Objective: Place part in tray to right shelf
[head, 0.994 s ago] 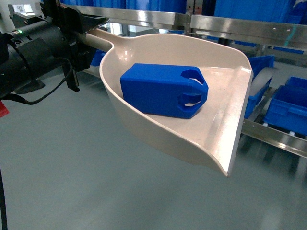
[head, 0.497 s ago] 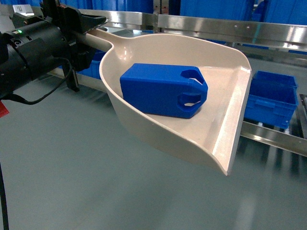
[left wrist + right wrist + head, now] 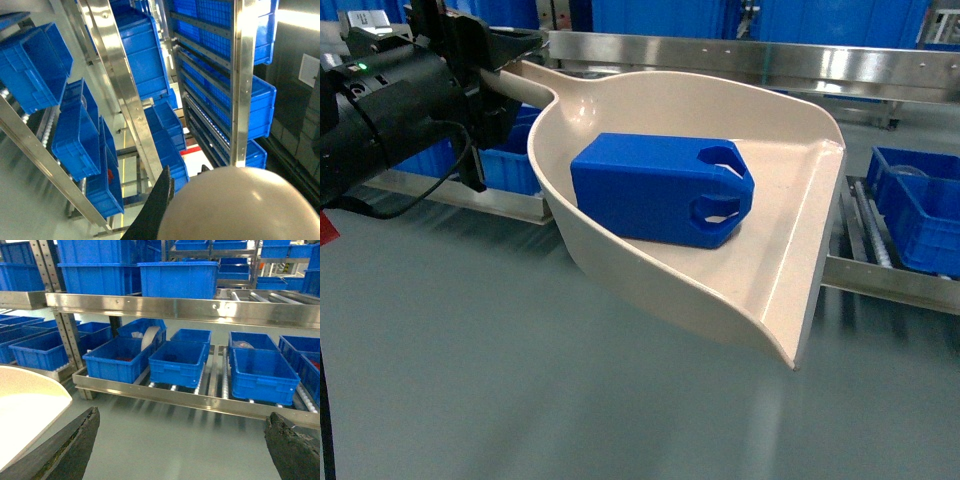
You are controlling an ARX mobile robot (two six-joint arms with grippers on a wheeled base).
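Blue part [image 3: 660,190] lying on its side in the cream tray [image 3: 790,250], carried in the air in front of the steel shelf [image 3: 760,55].

The part rests in the middle of the tray's bowl, its handle hole turned toward the tray's flat front lip. The left gripper [image 3: 485,60] is clamped around the tray's round handle at the tray's upper left. The right gripper [image 3: 182,440] stands wide apart and holds nothing; both dark fingers [image 3: 65,447] show at the bottom corners of the right wrist view, just right of the tray's rim. Below the tray lies a smooth grey-green floor [image 3: 470,380]. Behind the tray the shelf's shiny rail runs across, with blue crates [image 3: 182,362] on roller lanes beneath and stacked above.
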